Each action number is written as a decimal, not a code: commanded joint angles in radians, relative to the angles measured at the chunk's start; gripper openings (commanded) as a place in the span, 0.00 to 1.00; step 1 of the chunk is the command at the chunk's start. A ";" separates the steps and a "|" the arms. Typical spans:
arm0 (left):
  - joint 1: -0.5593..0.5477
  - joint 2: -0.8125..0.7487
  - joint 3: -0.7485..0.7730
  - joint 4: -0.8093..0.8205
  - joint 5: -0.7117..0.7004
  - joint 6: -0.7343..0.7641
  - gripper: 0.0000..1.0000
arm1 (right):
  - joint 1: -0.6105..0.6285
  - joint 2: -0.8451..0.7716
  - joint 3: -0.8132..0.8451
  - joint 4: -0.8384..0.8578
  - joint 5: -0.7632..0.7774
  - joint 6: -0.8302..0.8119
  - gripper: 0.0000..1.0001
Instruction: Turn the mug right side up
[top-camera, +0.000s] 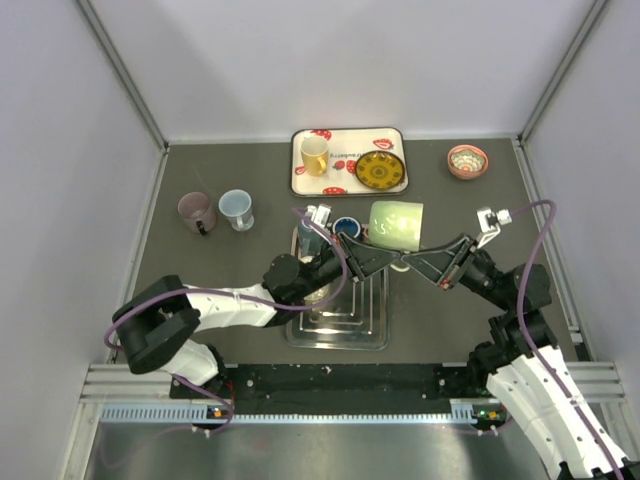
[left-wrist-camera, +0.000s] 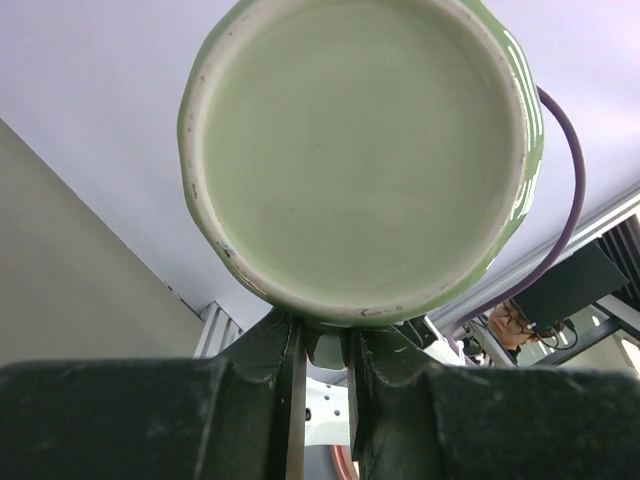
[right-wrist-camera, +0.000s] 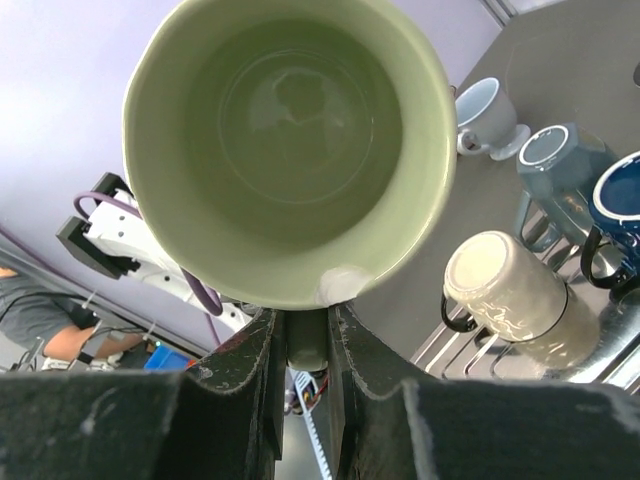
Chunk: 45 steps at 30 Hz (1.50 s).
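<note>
- The counter is dark; the arms cover much of its near middle.
- A metal rack lies on it, with its far end hidden under the left arm in the top view.
- The green mug hangs in the air above the rack's far right corner. It lies on its side, mouth toward the right arm and base toward the left.
- The mug's handle points down and toward the arms. Part of it can be made out from above, and each wrist view shows only a stub of it.
- The left pincer sits just under the mug's base, its fingers closed against either side of that stub.
- The right pincer sits just under the rim, clamped on the same handle from the mouth side.
- A white mug stands upside down on the rack.
- A dark blue mug beside it is cut off by the frame edge.
</note>
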 joint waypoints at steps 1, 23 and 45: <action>0.022 -0.027 0.017 0.351 -0.007 0.028 0.00 | 0.028 -0.007 0.060 -0.109 -0.089 -0.046 0.00; -0.222 -0.346 0.337 -1.568 -0.585 0.726 0.00 | 0.036 -0.099 0.373 -1.005 0.636 -0.425 0.74; -0.279 -0.269 0.230 -1.861 -0.639 0.413 0.00 | 0.036 -0.098 0.289 -1.052 0.718 -0.383 0.74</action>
